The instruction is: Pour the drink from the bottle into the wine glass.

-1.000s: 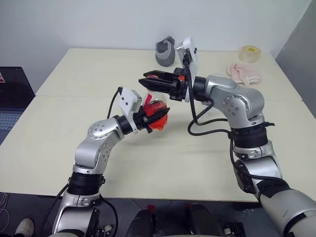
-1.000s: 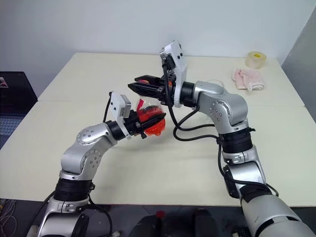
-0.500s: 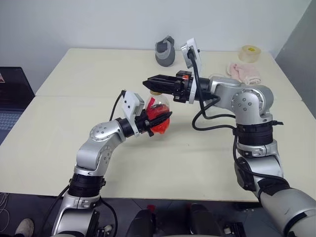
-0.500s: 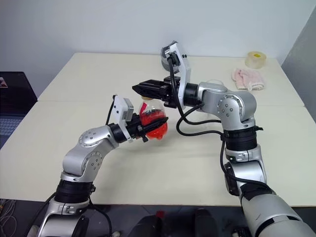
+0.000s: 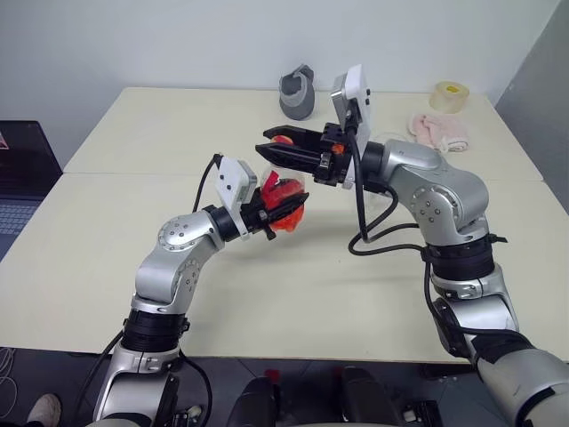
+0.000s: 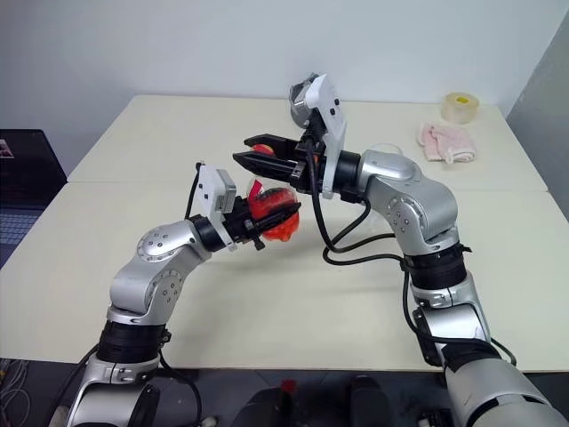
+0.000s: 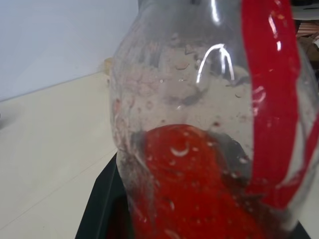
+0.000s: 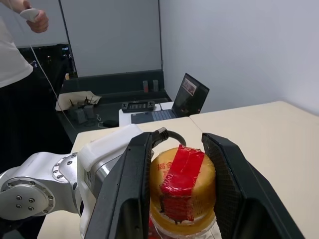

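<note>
Fingers of the left gripper (image 5: 283,206) clench the bottle (image 5: 283,197) above the tabletop (image 5: 107,222). Right gripper (image 8: 178,199) fingers pinch its cap (image 8: 182,189), at the bottle's twelve o'clock.

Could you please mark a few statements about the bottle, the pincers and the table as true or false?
1. The left pincer holds the bottle above the table. True.
2. The bottle's cap is already off. False: the yellow-and-red cap sits on the neck, between the right pincer's fingers.
3. The drink fills the bottle to the neck. False: it fills only the lower part.
4. A tape roll and a pink cloth lie at the table's far right corner. True.
5. The grey cup-like object is in the right pincer. False: it stands at the table's far edge.
</note>
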